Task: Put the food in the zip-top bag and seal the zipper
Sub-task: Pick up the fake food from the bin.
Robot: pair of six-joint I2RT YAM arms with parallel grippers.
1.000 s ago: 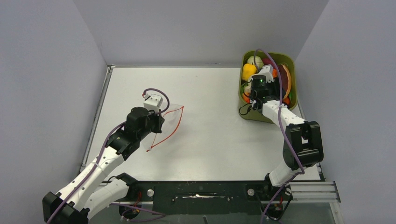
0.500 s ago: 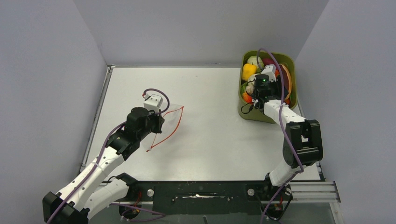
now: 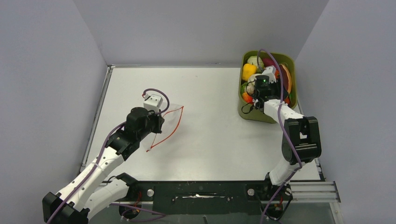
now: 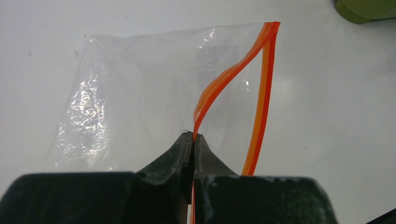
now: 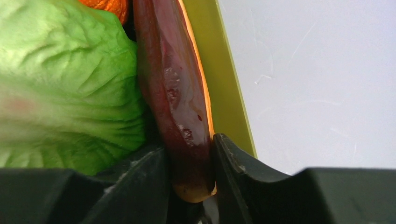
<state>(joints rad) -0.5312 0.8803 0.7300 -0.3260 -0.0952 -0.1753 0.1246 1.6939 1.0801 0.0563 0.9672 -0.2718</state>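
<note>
Two arms extend: left arm (image 3: 108, 156) angles to centre-left, left gripper (image 4: 193, 139) pinched shut on the zipper (image 4: 223, 80) of the zip-top bag (image 4: 116, 93); right arm (image 3: 299, 140) folds into the upper-right tub (image 5: 223, 79), right gripper (image 5: 189, 168) clamping a dark-red food piece (image 5: 173, 84).

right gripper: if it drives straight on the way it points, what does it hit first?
The dark red food piece, already between the jaws of the right gripper; past it an orange piece, depth unclear.

L hand (image 3: 159, 121) at zipper (image 3: 174, 125); R hand (image 3: 275, 88) down in green tub (image 3: 256, 115) w/ food (image 3: 248, 71).
</note>
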